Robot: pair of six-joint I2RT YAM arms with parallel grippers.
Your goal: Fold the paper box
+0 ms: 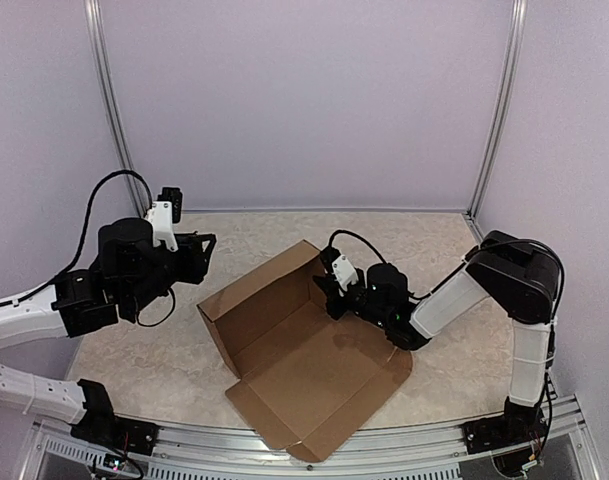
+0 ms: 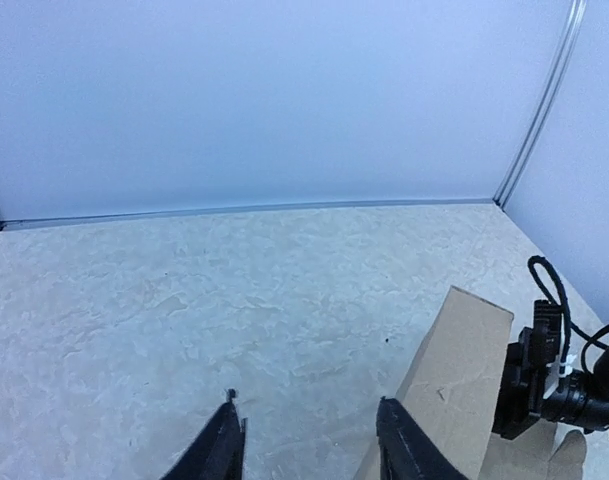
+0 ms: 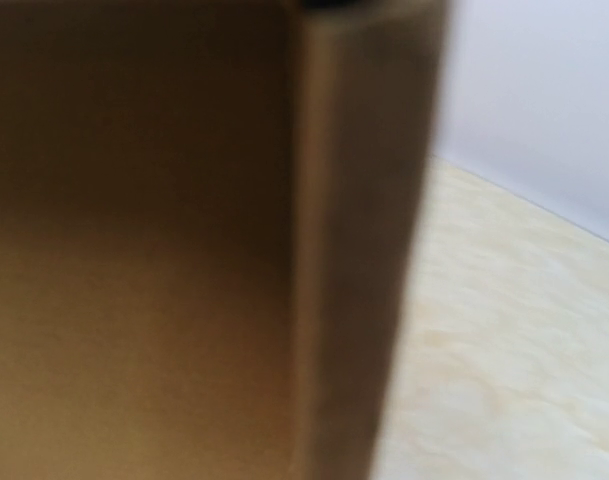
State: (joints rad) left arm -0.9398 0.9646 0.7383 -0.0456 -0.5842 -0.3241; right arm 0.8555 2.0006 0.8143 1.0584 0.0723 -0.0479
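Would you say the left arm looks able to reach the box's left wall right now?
Probably yes: the left gripper hovers open beside the box, nothing between them; the right gripper is at its far side.

Blur and cut-offs around the box (image 3: 184,250).
In the right wrist view it is a brown smear, flaps unreadable; from above, the right pincer (image 1: 324,287) tips hide against its wall. The left pincer (image 2: 306,425) fingers run off the bottom edge of their view.
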